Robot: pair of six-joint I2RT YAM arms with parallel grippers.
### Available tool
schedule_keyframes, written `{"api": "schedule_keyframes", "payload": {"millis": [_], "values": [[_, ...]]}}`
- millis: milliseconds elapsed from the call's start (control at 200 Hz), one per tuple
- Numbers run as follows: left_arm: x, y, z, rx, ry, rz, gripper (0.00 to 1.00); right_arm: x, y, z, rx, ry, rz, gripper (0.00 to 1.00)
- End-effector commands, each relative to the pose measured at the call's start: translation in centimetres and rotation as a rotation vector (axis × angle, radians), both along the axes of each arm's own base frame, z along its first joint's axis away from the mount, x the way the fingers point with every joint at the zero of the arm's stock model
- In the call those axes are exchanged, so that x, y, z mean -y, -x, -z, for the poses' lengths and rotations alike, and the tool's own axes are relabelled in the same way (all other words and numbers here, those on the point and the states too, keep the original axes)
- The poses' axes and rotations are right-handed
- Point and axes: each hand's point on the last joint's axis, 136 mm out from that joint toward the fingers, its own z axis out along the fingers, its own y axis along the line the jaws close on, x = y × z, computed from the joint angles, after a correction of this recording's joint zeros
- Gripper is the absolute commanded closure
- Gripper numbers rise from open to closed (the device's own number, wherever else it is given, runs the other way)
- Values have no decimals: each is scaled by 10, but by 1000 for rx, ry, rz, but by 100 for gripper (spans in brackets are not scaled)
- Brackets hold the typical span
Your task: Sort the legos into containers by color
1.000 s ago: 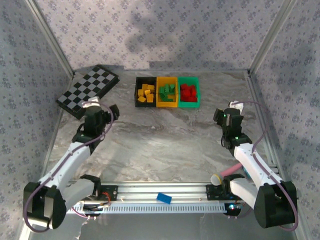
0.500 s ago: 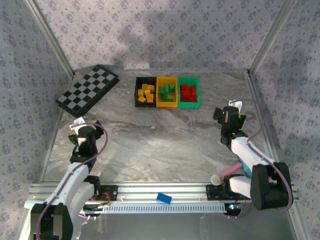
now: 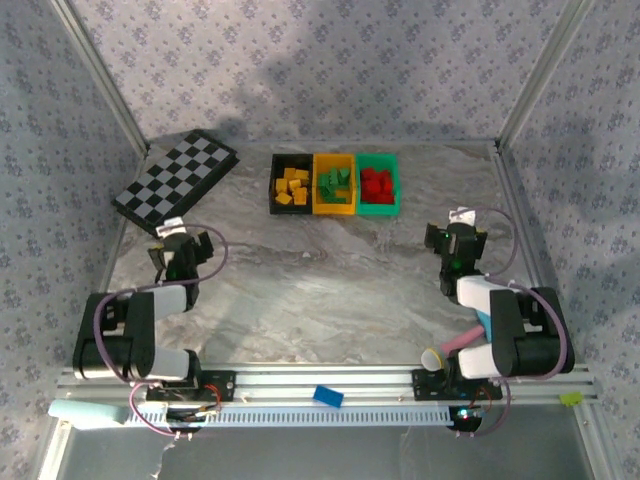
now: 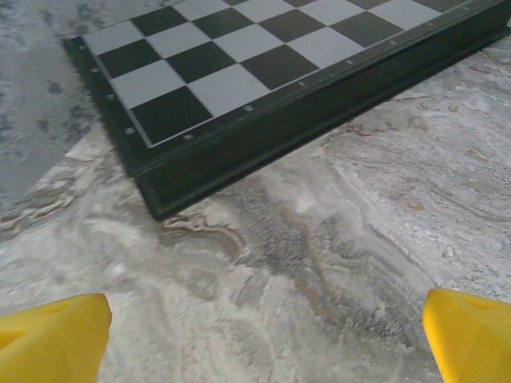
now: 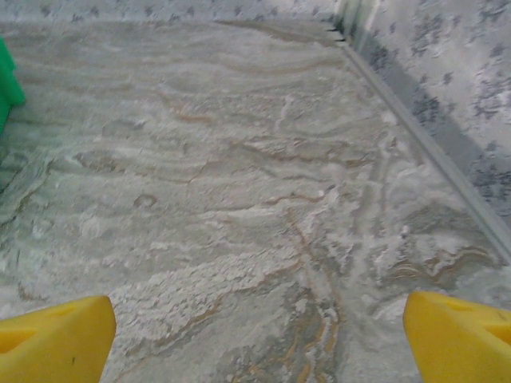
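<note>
Left fingers: spread wide, holding nothing, low over the table. Just ahead of them, a corner of the checkered board. Right fingers: wide apart too, empty, over bare table. Far ahead to their left, an edge of the green bin. Well beyond both pairs of fingers, a row: black bin with yellow legos, yellow bin with green legos, green bin with red legos.
</note>
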Motion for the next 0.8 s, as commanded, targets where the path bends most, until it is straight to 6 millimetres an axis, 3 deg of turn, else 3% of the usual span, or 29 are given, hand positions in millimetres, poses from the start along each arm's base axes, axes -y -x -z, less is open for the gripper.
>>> {"api": "schedule_keyframes", "payload": {"millis": [0, 240, 400, 795], "values": [[13, -21, -26, 141, -20, 104, 0, -9, -10, -6, 46, 17, -81, 6], [47, -40, -7, 40, -7, 320, 0, -19, -17, 7, 11, -32, -173, 6], [44, -40, -7, 48, 1, 306, 0, -21, -18, 16, 0, -96, -232, 0], [44, -40, -7, 47, 2, 305, 0, -22, -18, 15, 4, -89, -231, 0]]}}
